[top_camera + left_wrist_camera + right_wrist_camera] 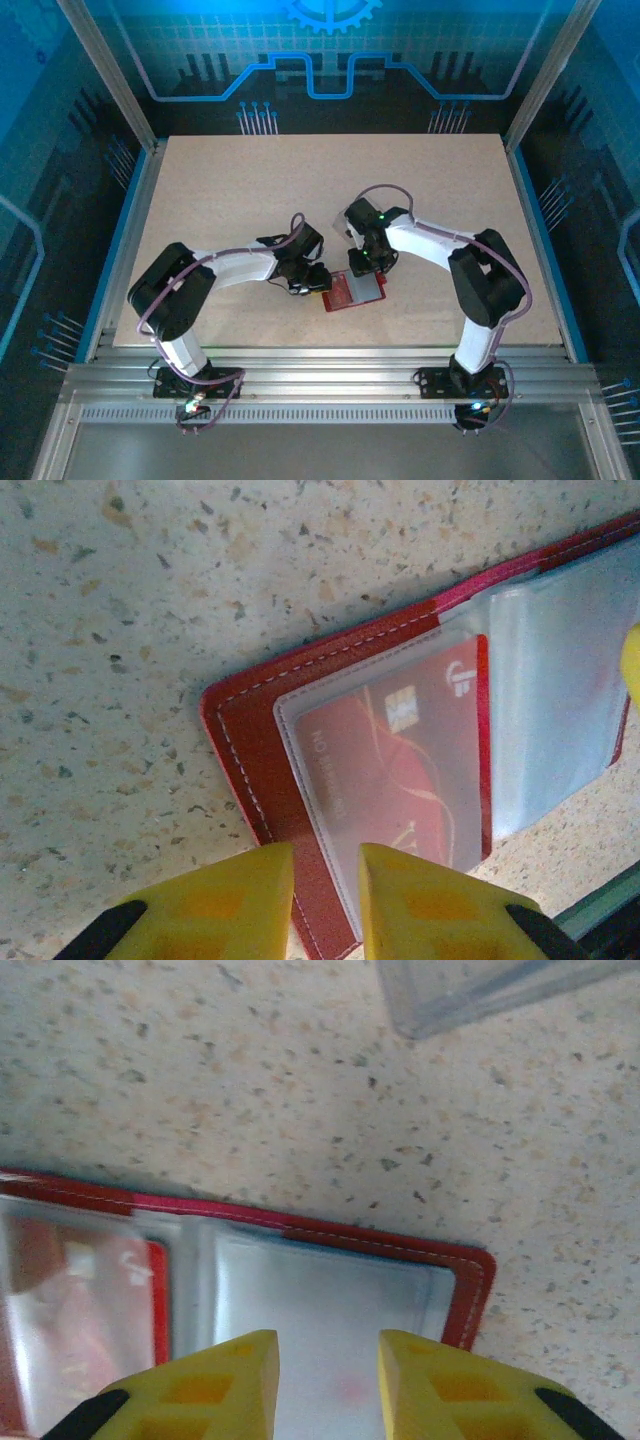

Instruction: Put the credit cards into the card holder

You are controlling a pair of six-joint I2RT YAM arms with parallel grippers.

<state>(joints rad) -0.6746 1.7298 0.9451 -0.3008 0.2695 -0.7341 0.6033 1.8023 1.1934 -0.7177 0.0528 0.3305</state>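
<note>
The card holder (pixel 352 291) lay open on the desk (pixel 250 180) near the front edge, between the two arms. From above, both hands covered parts of it, so we could not read its pockets there. The left wrist view cut the holder off at the right and bottom. One red credit card (pixel 400 770) with a chip sat inside a clear pocket (pixel 560 690), its print too blurred to read. A yellow scrap at that view's right edge was cut off and we could not identify it. In the right wrist view the card showed only as a hazy red patch through the plastic. A corner of a clear plastic box (pixel 470 990) was cropped at the top. Both arms were bent at the elbow and reached inward, wrists tipped down. The left hand (pixel 308 283) was at the holder's left edge. Its yellow fingers (pixel 215 905) stood a narrow gap apart, with the stitched red border running into that gap. We could not tell whether they pinched it. The right hand (pixel 371 262) was over the far edge, its fingers apart above the pale pocket, contact unclear.
</note>
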